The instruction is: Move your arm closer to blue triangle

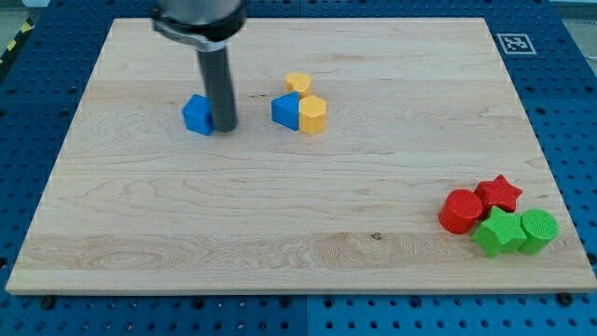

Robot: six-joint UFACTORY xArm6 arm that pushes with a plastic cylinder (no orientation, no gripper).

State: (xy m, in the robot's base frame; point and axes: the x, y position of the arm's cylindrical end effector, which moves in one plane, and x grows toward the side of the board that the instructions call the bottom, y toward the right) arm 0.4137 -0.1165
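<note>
Touching: my tip [225, 128] | blue block [197, 115] right side

Light wooden table [280, 215]. Upper area: blue block [197, 115]; to its right, second blue block [284, 110] touching two yellow blocks [312, 114] [298, 83]. Lower right corner: red cylinder [459, 211], red star [499, 192], green star [499, 231], green cylinder [538, 229], clustered.

Blue triangle [285, 110], flat on board (upper middle), touching yellow blocks
</note>
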